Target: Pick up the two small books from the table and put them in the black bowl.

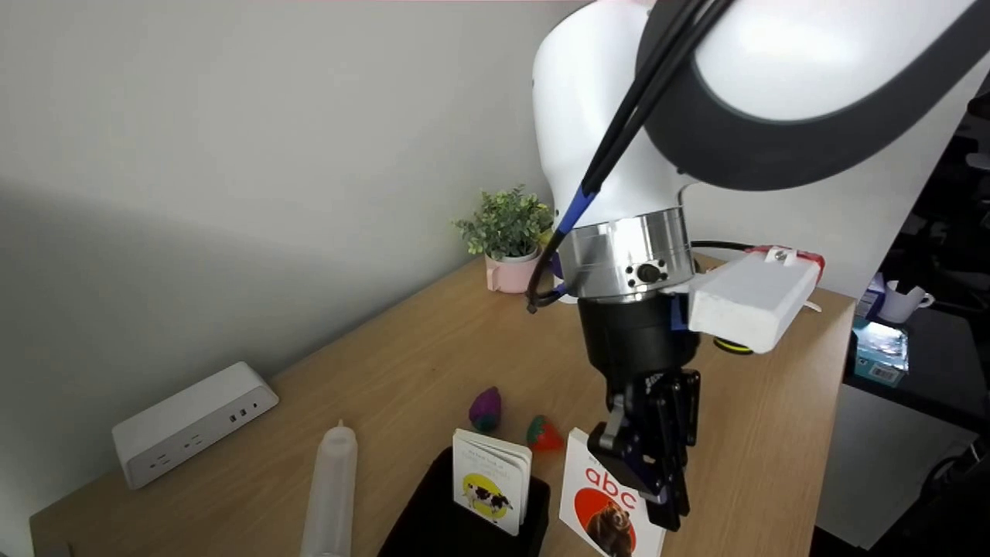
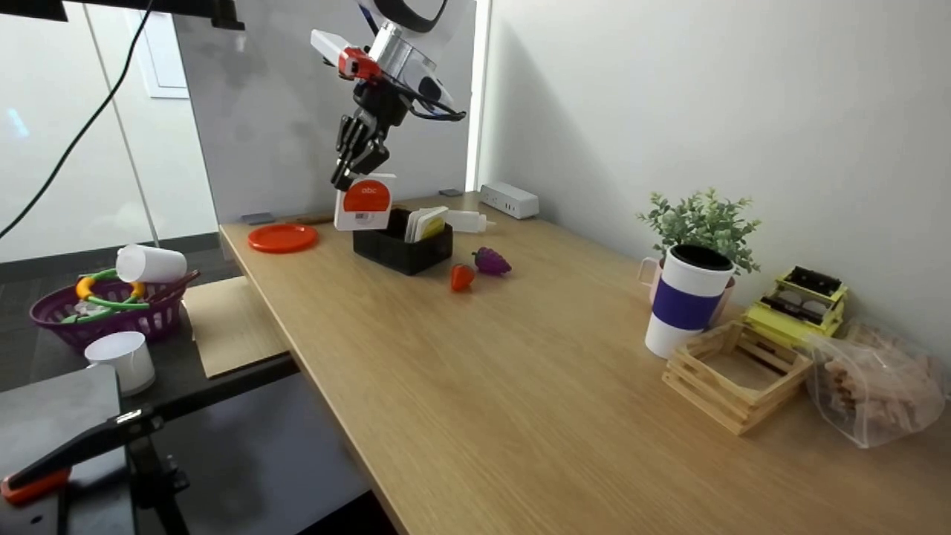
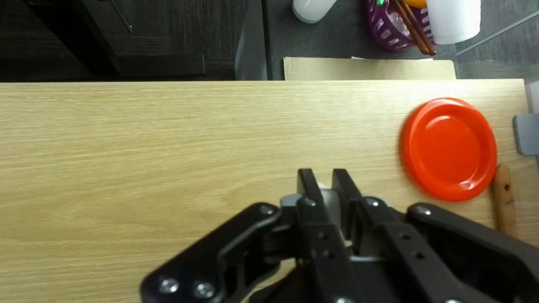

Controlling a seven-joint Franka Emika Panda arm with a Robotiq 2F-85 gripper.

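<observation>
One black rectangular bin, the task's bowl, left of centre in an exterior view: drop target. One gripper, jaws nearly closed, thin gap, pinching an edge of the abc board book, bottom of frame, right of centre. Book looks held off the table, just beside the bin. Cow board book already stands in the bin, lower centre, top above the rim. To do well: lift the abc board book's bottom edge over rim and cow board book, shift across, lower it upright alongside without snagging the fanned pages, then release.

Counts: table 1, potted plant 1, bin 1, power strip 1, squeeze bottle 1, red plate 1, books 2, toy grapes 1, toy strawberry 1.
</observation>
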